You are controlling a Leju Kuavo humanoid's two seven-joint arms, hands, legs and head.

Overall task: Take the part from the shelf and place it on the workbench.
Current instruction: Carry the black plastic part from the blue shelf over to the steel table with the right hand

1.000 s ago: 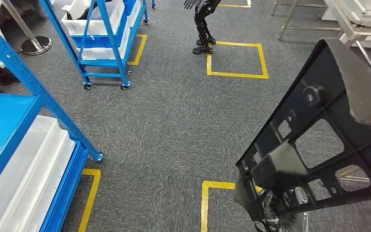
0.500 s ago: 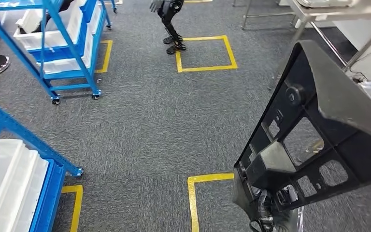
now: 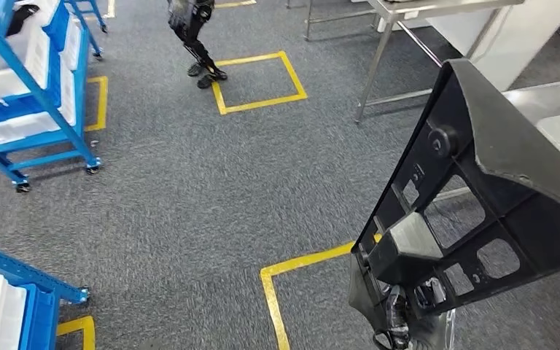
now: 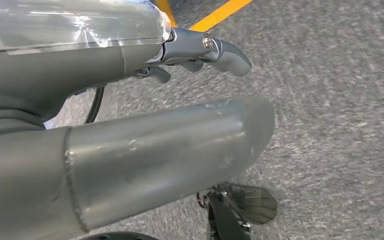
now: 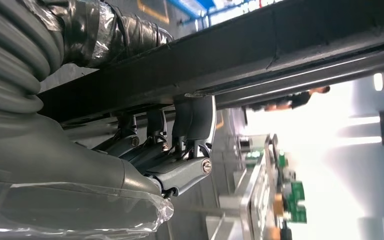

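**A:** The part [image 3: 481, 204], a large black plastic frame with cut-out windows, stands tilted in the foreground of your head view, carried above the grey carpet. Your right hand [image 5: 180, 145] holds it from beneath; in the right wrist view the fingers [image 5: 192, 120] are hooked up against the part's dark edge.

**B:** And my left hand?

**A:** Your left hand [image 4: 200, 55] hangs over the carpet with nothing in it, fingers loosely apart, near a yellow floor line [image 4: 220, 12].

**B:** Where is the desk from the part?

**A:** The desk [image 3: 547, 102], a steel surface, lies just behind the part's upper edge, partly hidden by it. A second steel table [image 3: 408, 11] stands farther beyond. Blue shelving [image 3: 36, 95] is well away on the opposite side of the part, and another robot's legs [image 3: 197, 44] stand far beyond it.

**B:** What could go wrong?

**A:** I judge the hold is low on a tall piece, so the part may swing or slip as you walk. It also blocks your sight of the desk edge, so its upper corner could strike the steel before you set it down.
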